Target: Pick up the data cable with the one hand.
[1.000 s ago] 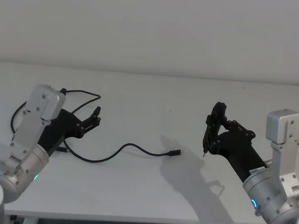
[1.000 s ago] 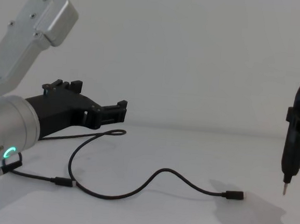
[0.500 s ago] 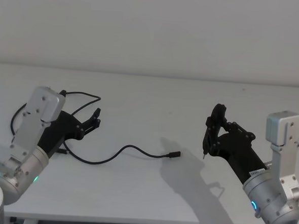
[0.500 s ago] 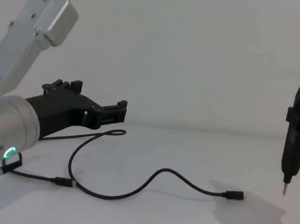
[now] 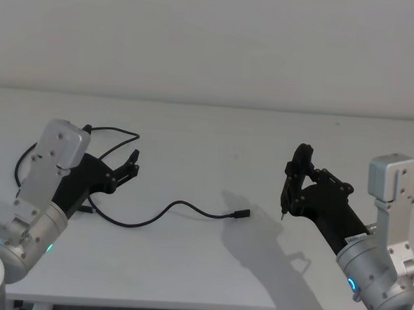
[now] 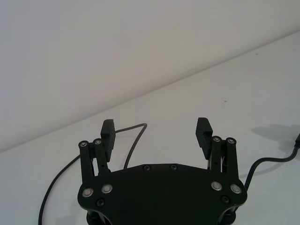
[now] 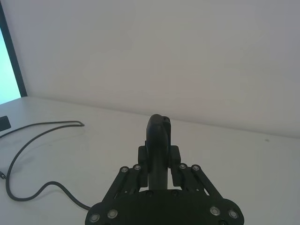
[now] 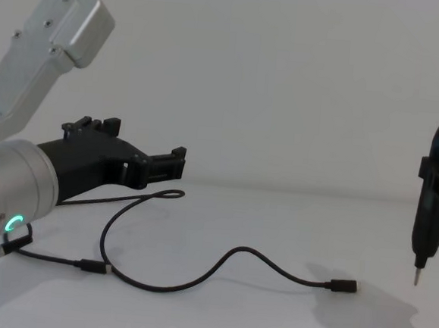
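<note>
The data cable (image 5: 190,204) lies on the white table (image 5: 208,137), looped beneath and beside the left gripper (image 5: 133,160), whose fingers stand apart, with its plug (image 5: 241,213) trailing sideways from that gripper towards the farther right gripper (image 7: 158,161), clamped on a slim tool (image 8: 426,226).

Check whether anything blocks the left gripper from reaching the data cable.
Nothing visible does. The left gripper hangs open above the loops of the data cable on the white table, only air between them. The right gripper, shut on a pointed tool, is far off to the right.
</note>
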